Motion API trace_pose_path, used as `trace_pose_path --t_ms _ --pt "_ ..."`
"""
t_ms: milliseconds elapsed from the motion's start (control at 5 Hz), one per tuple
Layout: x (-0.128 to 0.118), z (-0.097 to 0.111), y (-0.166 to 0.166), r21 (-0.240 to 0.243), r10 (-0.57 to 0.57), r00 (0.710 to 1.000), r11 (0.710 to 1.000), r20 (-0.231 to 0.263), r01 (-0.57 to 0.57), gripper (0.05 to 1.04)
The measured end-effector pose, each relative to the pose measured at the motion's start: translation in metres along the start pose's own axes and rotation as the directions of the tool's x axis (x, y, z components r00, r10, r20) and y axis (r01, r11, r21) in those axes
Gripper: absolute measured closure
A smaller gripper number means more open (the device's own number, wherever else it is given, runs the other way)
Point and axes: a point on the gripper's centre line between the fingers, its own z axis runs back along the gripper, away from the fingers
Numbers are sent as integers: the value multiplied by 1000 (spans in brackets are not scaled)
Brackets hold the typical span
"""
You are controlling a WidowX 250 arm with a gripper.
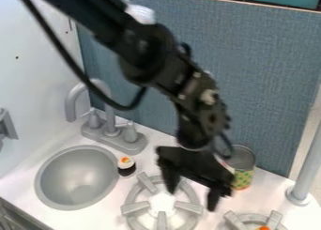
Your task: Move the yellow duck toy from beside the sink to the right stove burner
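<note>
Black 2-fingered pincer (192, 191): spread, unladen, positioned above 1 round grey burner (134, 208). Green-and-yellow-labelled cylindrical metal can (243, 179): stood upright on the white counter (266, 192), behind the pincer. Judged stage: pre-grasp; for any pickup, alignment and lowering are required.

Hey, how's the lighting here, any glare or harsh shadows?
In the camera view, bright, diffuse light, no harsh shadows on the white countertop; a washed-out centre in the round grey stove burner; soft shading in the round grey sink basin; the black robot arm mostly dark.
</note>
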Motion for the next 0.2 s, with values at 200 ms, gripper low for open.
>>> trace_pose_path --t_ms 200 --pt "-3 -7 53 25 47 999 999 2 -47 81"
